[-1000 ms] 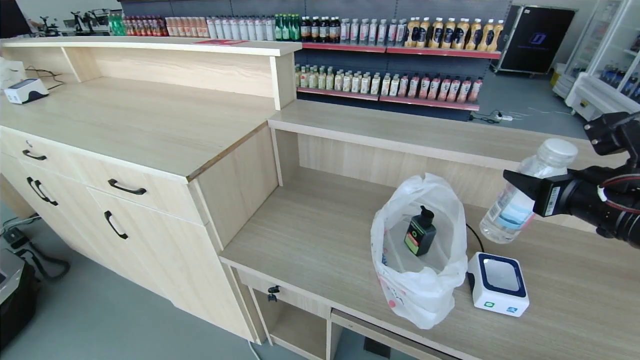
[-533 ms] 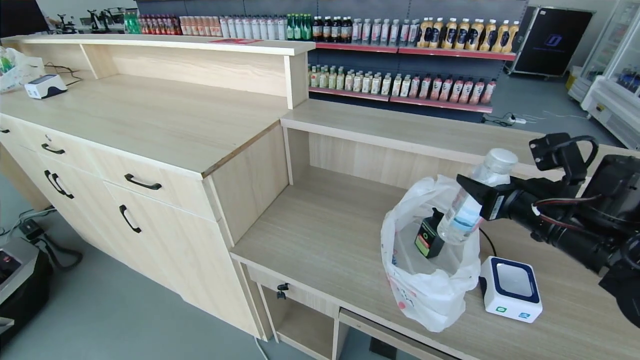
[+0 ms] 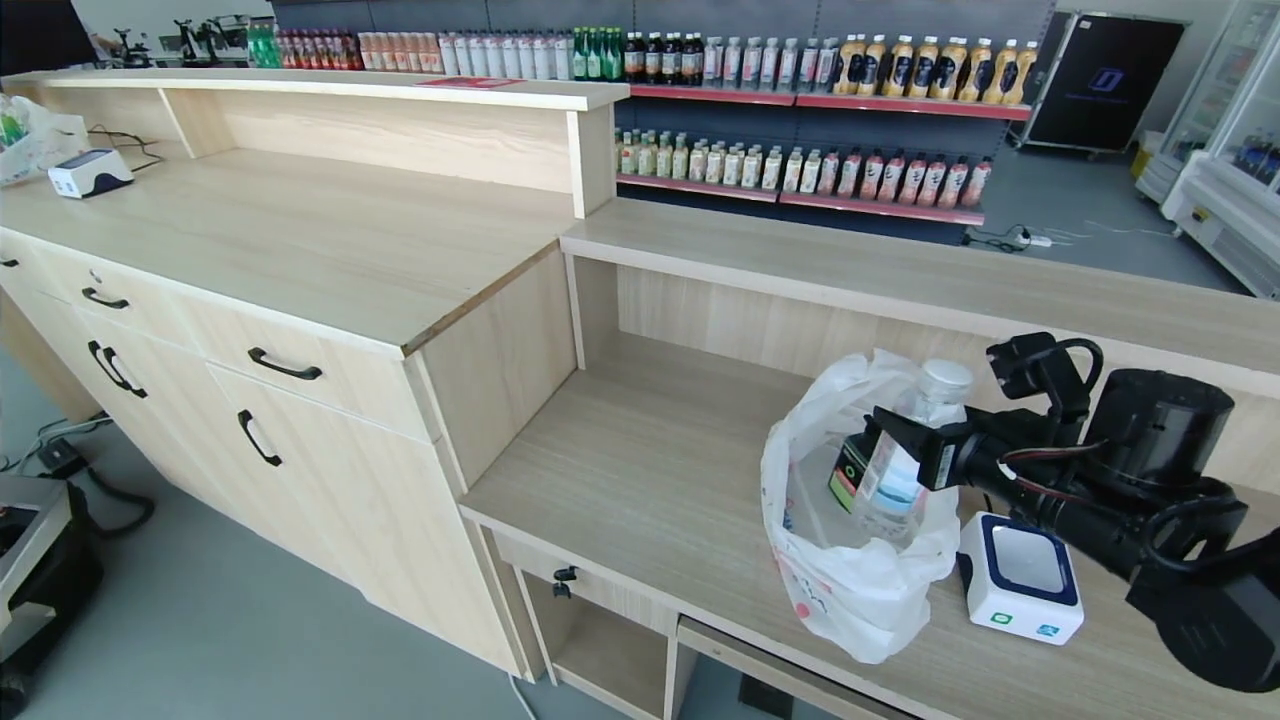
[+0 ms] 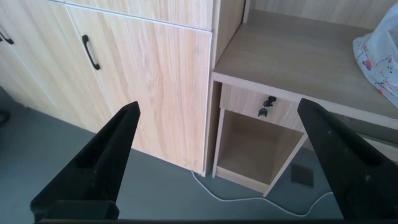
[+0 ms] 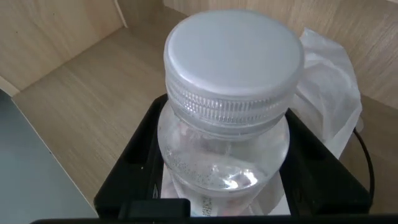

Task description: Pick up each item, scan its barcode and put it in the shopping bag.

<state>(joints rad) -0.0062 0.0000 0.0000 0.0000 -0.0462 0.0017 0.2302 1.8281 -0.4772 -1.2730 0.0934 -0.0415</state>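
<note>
My right gripper (image 3: 905, 450) is shut on a clear water bottle (image 3: 897, 462) with a white cap (image 5: 233, 56). It holds the bottle upright inside the mouth of the white plastic shopping bag (image 3: 855, 580) on the low counter. A dark green bottle (image 3: 850, 470) with a red label stands in the bag just behind the water bottle. The white and blue barcode scanner (image 3: 1020, 580) sits on the counter right beside the bag. My left gripper (image 4: 217, 155) hangs open over the floor in front of the counter's cabinet, well away from the bag (image 4: 379, 56).
The low counter (image 3: 640, 470) has a raised back shelf (image 3: 900, 270) and a taller counter (image 3: 280, 240) to its left with drawers. A second scanner (image 3: 88, 172) lies far left. Shelves of drinks (image 3: 800, 70) line the back wall.
My right arm has carried the water bottle leftward from above the scanner and lowered it into the bag's mouth. The head camera shifted slightly early on.
</note>
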